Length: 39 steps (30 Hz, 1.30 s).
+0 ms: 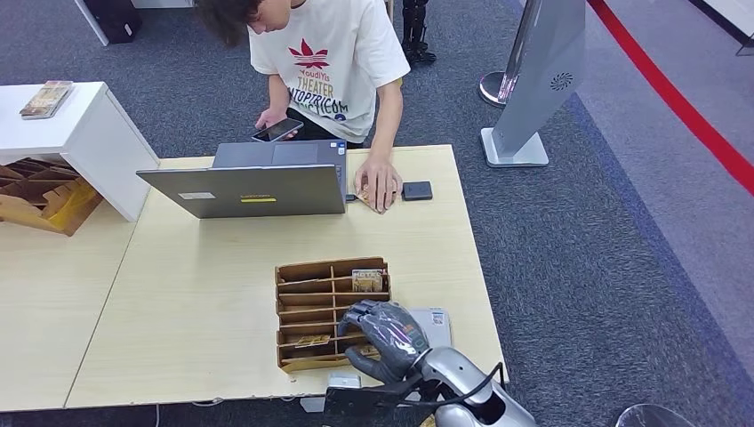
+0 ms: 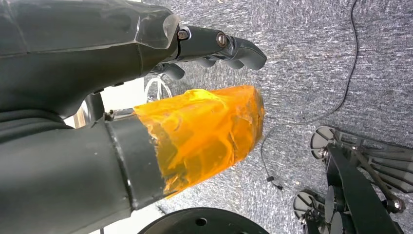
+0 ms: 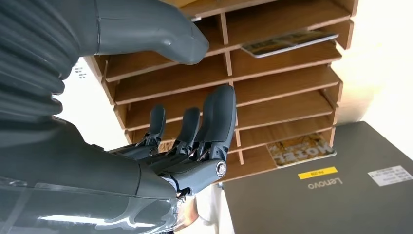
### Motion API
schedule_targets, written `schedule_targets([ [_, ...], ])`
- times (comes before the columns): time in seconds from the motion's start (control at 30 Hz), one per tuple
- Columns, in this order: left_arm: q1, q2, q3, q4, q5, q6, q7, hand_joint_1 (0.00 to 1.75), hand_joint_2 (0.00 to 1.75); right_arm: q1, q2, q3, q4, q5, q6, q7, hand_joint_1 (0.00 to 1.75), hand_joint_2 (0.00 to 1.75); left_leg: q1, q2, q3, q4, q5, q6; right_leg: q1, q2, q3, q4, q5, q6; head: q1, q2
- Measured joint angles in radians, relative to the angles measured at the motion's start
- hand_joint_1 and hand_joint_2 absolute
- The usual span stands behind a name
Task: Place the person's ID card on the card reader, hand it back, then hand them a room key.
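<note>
Ref pt = wooden card rack (image 1: pixel 332 311), mid-desk, near robot's edge. Far left of rack: white side table (image 1: pixel 62 133). Behind rack: laptop (image 1: pixel 253 182), lid up. Behind rack, to its right: person's hand (image 1: pixel 378 184) flat on desk, apparently w/ the ID card under it, card itself mostly hidden; small dark card reader (image 1: pixel 417 190) just beside that hand. Room key cards (image 1: pixel 366 280) lie in rack's upper right slot. Right hand (image 1: pixel 384 338) hovers at rack's near right corner, fingers apart, holding nothing. Left hand (image 2: pixel 214 46) hangs by floor, fingers half curled, empty. Cards prob. thin, stiff, light, slick: pinch by an exposed edge, not the flat face.
</note>
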Motion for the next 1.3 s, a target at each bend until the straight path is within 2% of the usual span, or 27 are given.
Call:
schedule_targets([
  [0.3, 0.0, -0.001, 0.027, -0.001, -0.001, -0.004, 0.0, 0.0, 0.0, 0.016, -0.014, -0.059, -0.107, -0.009, -0.019, 0.01, 0.82, 1.75, 0.0, 0.0, 0.0, 0.0, 0.0, 0.0, 0.0, 0.0, 0.0, 0.0, 0.0, 0.0, 0.0, 0.0],
  [0.5, 0.001, -0.002, 0.044, -0.003, -0.006, -0.005, -0.001, 0.0, 0.0, 0.034, -0.028, -0.074, -0.157, -0.023, 0.028, 0.003, 0.82, 1.75, 0.0, 0.0, 0.0, 0.0, 0.0, 0.0, 0.0, 0.0, 0.0, 0.0, 0.0, 0.0, 0.0, 0.0],
  [0.8, 0.0, -0.003, 0.062, -0.004, -0.022, -0.008, -0.002, 0.0, 0.0, 0.054, -0.037, -0.043, -0.146, -0.047, 0.073, -0.014, 0.88, 1.75, 0.0, 0.0, 0.0, 0.0, 0.0, 0.0, 0.0, 0.0, 0.0, 0.0, 0.0, 0.0, 0.0, 0.0],
  [1.3, -0.001, -0.003, 0.068, -0.008, -0.044, -0.007, -0.003, 0.0, 0.0, 0.031, -0.034, -0.015, -0.076, -0.031, 0.053, -0.018, 0.86, 1.75, 0.0, 0.0, 0.0, 0.0, 0.0, 0.0, 0.0, 0.0, 0.0, 0.0, 0.0, 0.0, 0.0, 0.0],
])
